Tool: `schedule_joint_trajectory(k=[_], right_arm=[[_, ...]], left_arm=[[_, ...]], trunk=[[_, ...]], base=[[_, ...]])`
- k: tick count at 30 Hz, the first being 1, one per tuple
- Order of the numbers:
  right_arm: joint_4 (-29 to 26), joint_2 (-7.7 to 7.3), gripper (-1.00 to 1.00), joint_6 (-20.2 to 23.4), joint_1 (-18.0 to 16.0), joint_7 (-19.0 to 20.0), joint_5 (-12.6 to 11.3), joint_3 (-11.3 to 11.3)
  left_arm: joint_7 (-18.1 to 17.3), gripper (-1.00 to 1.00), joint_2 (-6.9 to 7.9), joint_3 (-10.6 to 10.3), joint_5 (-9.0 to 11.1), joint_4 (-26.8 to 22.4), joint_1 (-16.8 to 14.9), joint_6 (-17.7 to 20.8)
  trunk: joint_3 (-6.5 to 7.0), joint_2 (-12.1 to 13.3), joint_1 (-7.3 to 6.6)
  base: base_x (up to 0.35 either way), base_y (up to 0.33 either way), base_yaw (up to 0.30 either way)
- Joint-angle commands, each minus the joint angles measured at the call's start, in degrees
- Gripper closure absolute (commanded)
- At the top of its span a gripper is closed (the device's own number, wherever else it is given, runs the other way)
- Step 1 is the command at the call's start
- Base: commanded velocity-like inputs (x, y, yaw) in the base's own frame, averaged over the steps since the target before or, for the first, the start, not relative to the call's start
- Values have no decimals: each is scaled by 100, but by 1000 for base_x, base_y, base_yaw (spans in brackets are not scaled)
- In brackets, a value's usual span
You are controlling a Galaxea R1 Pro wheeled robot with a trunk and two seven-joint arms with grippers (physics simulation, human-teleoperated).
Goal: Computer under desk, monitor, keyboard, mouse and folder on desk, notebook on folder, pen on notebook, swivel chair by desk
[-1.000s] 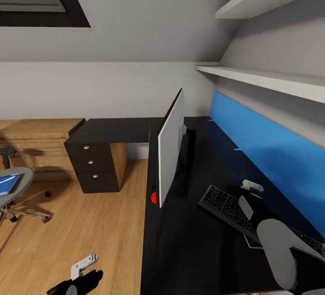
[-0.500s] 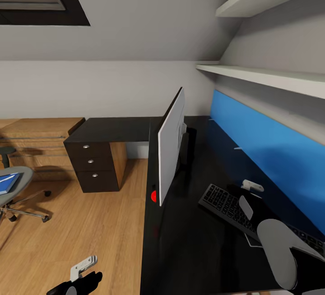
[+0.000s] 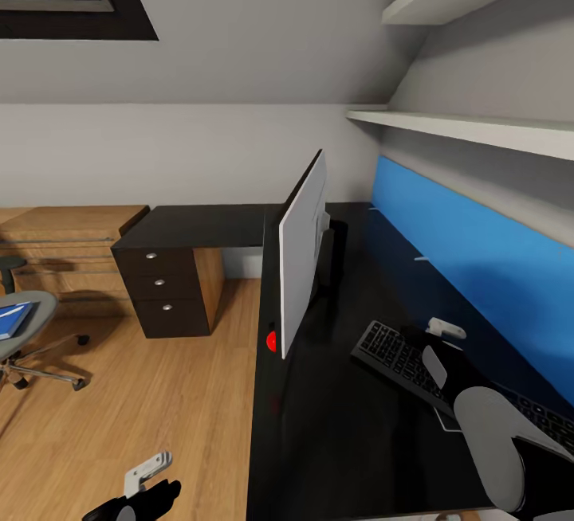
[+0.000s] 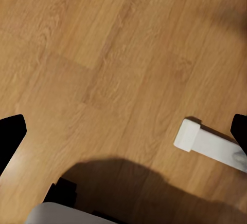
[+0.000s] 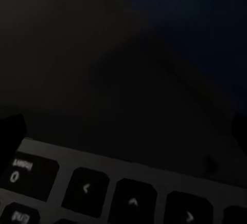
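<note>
The right gripper (image 3: 434,339) sat spread and empty right over the keyboard (image 3: 396,362), which lay on the black surface (image 3: 335,433) near the monitor (image 3: 303,254), so I'd have lifted it straight up before backing off.

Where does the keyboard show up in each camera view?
Head view: the keyboard lies on the desk, lower right, partly behind the right arm.
Right wrist view: its keys run along the bottom edge.
Left wrist view: wood floor, not the keyboard.
Shared landmark: the black desktop.
</note>
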Motion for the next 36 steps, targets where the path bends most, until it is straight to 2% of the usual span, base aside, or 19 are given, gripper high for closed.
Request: schedule_joint_trajectory(k=[1,4,9,12,18,36], right_arm=[[-9,2,-100,43,-3,-12,-24,-9],[-6,2,-100,111,-3,-12,-29,-15],[-11,-1,-100,556,-3,-10,-80,-51],[-12,-12,-100,668,-3,-11,-383,-55],[-12,-19,-100,859,-6,-12,-530,-59],[-12,-14,-100,870,-7,-3,-539,-31]], left_arm=[[40,-100,1,-11,59,-8,-2,18],[27,-100,0,-25,53,-4,-2,-27],[10,-100,8,-32,34,319,-2,-576],[7,-100,9,-40,27,443,-2,-797],[6,-100,9,-37,26,466,-2,-838],[11,-100,8,-35,34,477,-2,-841]], trunk=[[-6,-3,0],[-6,-3,0],[-6,-3,0],[-6,-3,0],[-6,-3,0],[-6,-3,0]], base=[[0,0,0],[0,0,0],[0,0,0],[0,0,0],[0,0,0],[-144,45,0]])
